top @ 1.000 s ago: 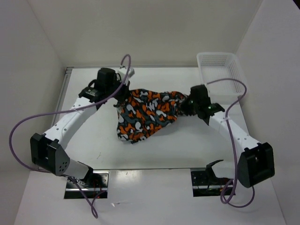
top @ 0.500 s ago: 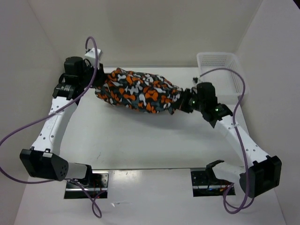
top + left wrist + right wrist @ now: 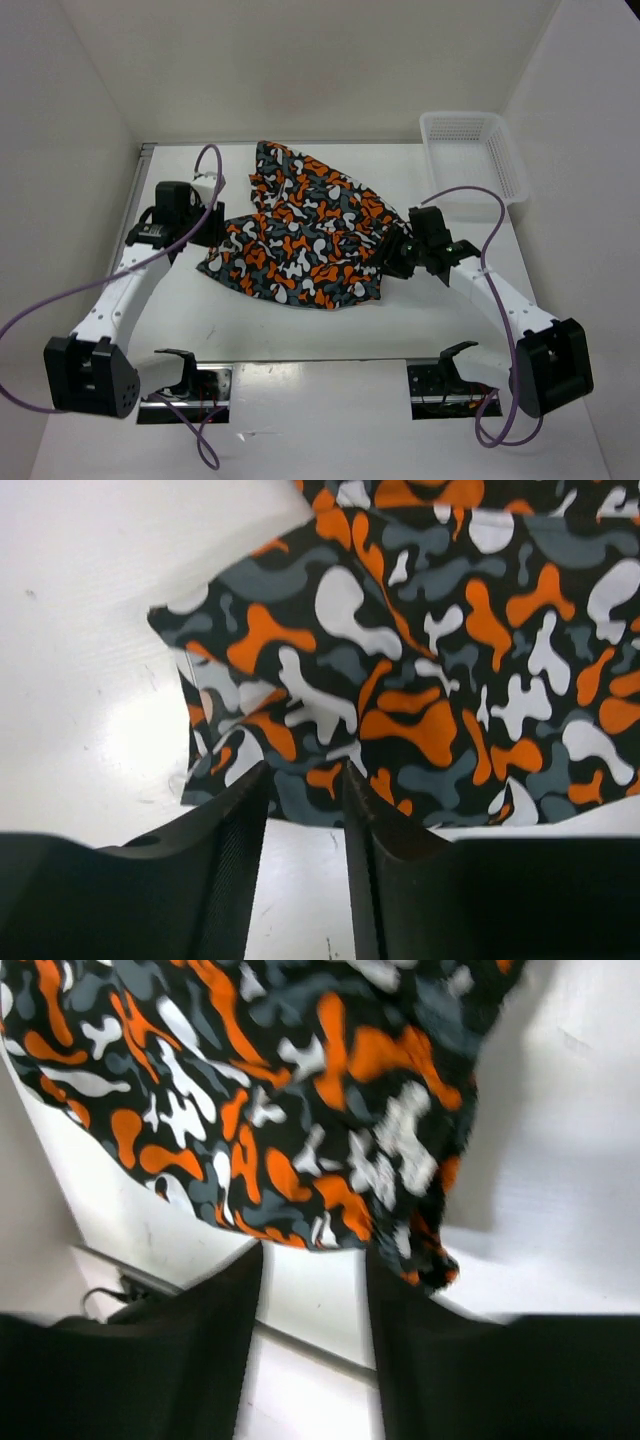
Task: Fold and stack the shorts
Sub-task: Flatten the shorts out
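One pair of camouflage-print shorts [image 3: 300, 235] spreads over the white surface [image 3: 330, 330] between two hands. The left hand [image 3: 208, 228] hovers by one edge with its fingers part open. The right hand [image 3: 392, 252] meets the opposite edge, but blur hides whether it grips. One white mesh basket [image 3: 470, 117] sits beyond the right hand, apart from the shorts.
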`<state>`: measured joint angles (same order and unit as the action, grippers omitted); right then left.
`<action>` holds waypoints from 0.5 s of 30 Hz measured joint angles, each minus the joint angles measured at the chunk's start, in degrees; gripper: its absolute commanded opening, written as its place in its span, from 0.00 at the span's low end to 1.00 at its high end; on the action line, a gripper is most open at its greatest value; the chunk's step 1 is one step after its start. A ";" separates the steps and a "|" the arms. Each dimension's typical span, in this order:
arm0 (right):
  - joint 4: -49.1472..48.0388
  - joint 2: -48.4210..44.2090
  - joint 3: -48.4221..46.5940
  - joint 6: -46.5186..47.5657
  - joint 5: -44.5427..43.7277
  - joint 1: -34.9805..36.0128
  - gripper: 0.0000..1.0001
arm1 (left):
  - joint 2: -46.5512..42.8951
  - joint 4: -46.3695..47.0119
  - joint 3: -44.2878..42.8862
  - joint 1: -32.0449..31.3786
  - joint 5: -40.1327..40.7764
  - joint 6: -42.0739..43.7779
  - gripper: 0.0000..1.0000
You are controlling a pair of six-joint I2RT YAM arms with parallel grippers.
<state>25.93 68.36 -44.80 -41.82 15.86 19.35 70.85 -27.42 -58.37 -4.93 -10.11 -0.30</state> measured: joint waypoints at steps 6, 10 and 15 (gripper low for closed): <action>0.31 -5.79 9.40 -7.15 0.02 0.35 0.87 | -6.69 2.82 13.68 0.09 -0.61 0.31 0.98; 1.09 -9.86 12.35 -11.89 -2.14 0.39 0.87 | -5.16 2.69 19.50 0.09 -0.28 0.04 0.90; 0.61 -13.79 15.87 -15.61 -3.13 0.39 0.82 | -5.09 4.24 21.35 0.42 3.06 0.09 0.82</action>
<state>26.55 54.57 -28.93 -57.43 12.73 19.75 65.76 -23.18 -37.01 -4.51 -7.05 -0.21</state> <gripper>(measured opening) 0.830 0.817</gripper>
